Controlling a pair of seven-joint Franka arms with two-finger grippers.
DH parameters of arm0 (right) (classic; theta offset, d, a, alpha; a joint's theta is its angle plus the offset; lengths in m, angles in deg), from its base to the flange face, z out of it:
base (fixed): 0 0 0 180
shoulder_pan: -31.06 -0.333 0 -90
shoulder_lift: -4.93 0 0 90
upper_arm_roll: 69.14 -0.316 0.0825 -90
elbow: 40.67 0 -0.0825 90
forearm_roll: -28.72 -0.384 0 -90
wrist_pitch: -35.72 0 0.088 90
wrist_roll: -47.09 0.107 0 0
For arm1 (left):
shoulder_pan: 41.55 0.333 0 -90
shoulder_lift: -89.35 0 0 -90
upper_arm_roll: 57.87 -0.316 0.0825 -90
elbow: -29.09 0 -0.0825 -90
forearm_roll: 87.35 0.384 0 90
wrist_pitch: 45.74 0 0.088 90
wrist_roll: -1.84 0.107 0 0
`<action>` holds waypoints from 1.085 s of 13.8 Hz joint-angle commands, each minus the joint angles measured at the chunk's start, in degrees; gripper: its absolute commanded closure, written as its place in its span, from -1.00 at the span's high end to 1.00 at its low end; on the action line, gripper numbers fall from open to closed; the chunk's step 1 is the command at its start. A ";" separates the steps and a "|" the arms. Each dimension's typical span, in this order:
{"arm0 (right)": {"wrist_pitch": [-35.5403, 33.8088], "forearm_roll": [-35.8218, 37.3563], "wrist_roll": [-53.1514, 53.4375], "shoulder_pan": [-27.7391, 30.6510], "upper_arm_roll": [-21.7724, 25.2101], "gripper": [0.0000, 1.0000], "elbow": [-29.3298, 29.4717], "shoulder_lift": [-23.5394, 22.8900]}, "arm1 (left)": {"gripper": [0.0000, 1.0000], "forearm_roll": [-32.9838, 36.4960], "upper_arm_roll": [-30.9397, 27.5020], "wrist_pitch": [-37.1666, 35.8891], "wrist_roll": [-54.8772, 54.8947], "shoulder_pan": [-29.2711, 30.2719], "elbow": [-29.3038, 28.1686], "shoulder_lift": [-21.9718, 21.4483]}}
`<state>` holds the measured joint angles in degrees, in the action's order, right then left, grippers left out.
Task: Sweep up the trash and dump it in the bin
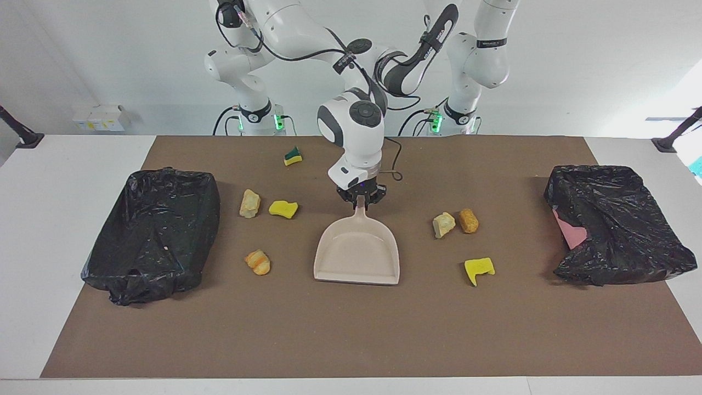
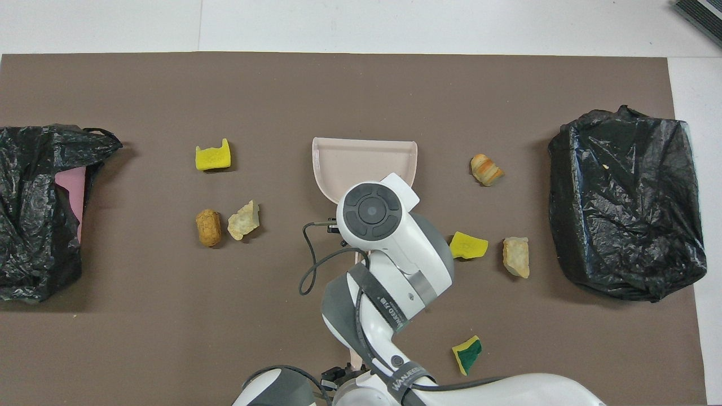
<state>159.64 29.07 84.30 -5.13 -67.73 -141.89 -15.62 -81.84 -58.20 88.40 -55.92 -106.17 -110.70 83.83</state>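
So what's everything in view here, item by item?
bins: two, lined with black bags, one at each end of the table
dustpan: one, beige, mid-mat
yellow sponges: two, one toward each arm's end
green sponge: one, yellow and green, nearest the robots
tan lumps: two, one beside a yellow sponge, one beside the roll
roll: one, golden-brown, toward the left arm's end
croissant: one, golden, toward the right arm's end
mat: one, brown, on the white table
right tool: shut on the dustpan's handle
left tool: shut on a beige tool's handle, at the robots' edge
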 commanded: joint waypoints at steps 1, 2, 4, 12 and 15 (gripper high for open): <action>-4.20 -1.22 -11.67 4.62 -0.53 -1.00 1.98 2.53 | -1.00 1.17 0.15 -3.78 -0.85 2.55 -0.48 -3.00; -6.65 -1.31 -15.89 5.15 -0.45 -1.00 3.21 2.44 | -1.00 1.08 0.24 -5.36 -1.12 3.43 -0.48 -3.79; -8.52 -1.31 -23.11 6.12 -0.44 -1.00 4.19 2.35 | -1.00 1.08 0.15 -9.14 -1.21 6.41 -0.48 -6.07; -11.77 0.18 -64.76 11.39 -0.36 -1.00 7.53 0.42 | -1.00 1.08 -0.20 -16.53 9.46 25.56 4.25 -8.81; -11.86 2.55 -80.06 13.16 -0.36 -1.00 7.53 -0.28 | -1.00 1.08 -0.20 -17.07 22.65 34.79 6.90 -6.62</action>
<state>149.17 30.12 12.06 6.82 -67.59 -136.12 -14.67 -81.49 -59.11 72.89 -39.50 -76.07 -106.06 75.67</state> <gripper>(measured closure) 0.687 0.740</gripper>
